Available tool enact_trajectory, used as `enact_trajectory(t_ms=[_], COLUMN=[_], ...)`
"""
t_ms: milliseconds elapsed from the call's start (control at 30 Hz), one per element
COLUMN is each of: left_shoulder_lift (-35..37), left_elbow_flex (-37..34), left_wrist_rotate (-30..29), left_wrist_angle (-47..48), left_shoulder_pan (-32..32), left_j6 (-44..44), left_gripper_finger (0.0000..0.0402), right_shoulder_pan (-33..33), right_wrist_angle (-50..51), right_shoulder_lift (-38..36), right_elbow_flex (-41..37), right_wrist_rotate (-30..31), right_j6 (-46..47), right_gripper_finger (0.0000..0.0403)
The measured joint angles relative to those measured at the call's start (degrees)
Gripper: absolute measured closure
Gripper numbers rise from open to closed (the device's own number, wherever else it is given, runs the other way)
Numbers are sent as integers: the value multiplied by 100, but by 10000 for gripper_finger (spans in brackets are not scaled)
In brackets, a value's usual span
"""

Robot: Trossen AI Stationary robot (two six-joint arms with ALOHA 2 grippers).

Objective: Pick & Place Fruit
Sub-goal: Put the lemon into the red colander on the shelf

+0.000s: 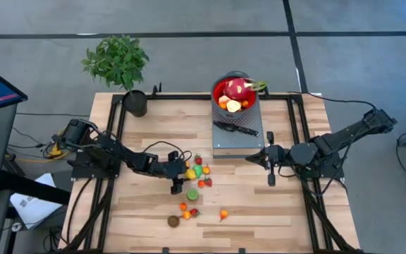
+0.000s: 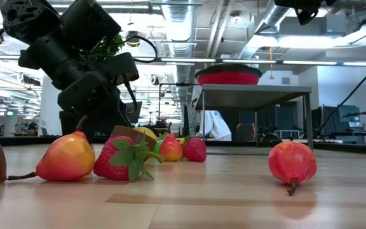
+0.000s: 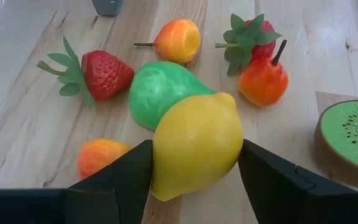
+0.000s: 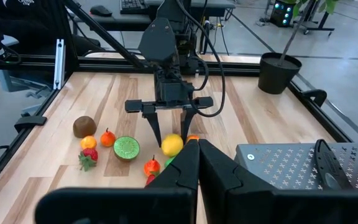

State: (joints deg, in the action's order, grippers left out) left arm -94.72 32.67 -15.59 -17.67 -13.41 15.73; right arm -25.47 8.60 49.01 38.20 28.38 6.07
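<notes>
- The left hand (image 3: 194, 180) is down over the fruit pile at the centre of the high view, and the lemon (image 3: 196, 146) sits squarely between its 2 fingers (image 3: 126, 177).
- From where I stand the fingers look to be touching the lemon's sides or just beside them; I can't tell whether the grip is firm yet, so I'd call it closing round the lemon rather than holding it.
- The lemon's long axis runs away from the wrist, nub end pointing outward, so the fingers press across its narrow width. That suits a lift.
- It is crowded: the green fruit (image 3: 160, 93) touches the lemon on its far side, an orange fruit (image 3: 98, 155) lies just beside 1 finger, and a kiwi half (image 3: 352, 143) is near the other.
- The bowl (image 1: 235, 90), already holding the dragon fruit (image 1: 239, 88), stands on a grey stand (image 1: 238, 134) at upper centre of the high view, so the carry runs up and to the right from the pile.
- The right hand (image 1: 269, 169) waits clenched and empty, right of centre, nearer the bowl but well apart from the lemon.
- Other fruit lie scattered on the tabletop (image 1: 273, 212) toward the lower centre.
</notes>
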Motion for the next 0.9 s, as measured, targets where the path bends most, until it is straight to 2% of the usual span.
enact_trajectory(t_ms=[900], left_shoulder_lift=[2], left_elbow_flex=[0], left_wrist_rotate=[2], left_wrist_angle=[-16], left_shoulder_pan=[0], left_j6=[-28], left_gripper_finger=[190], right_shoulder_pan=[0], right_wrist_angle=[-87], right_shoulder_lift=[0], right_elbow_flex=[0], right_wrist_rotate=[0], right_j6=[4], right_gripper_finger=[403])
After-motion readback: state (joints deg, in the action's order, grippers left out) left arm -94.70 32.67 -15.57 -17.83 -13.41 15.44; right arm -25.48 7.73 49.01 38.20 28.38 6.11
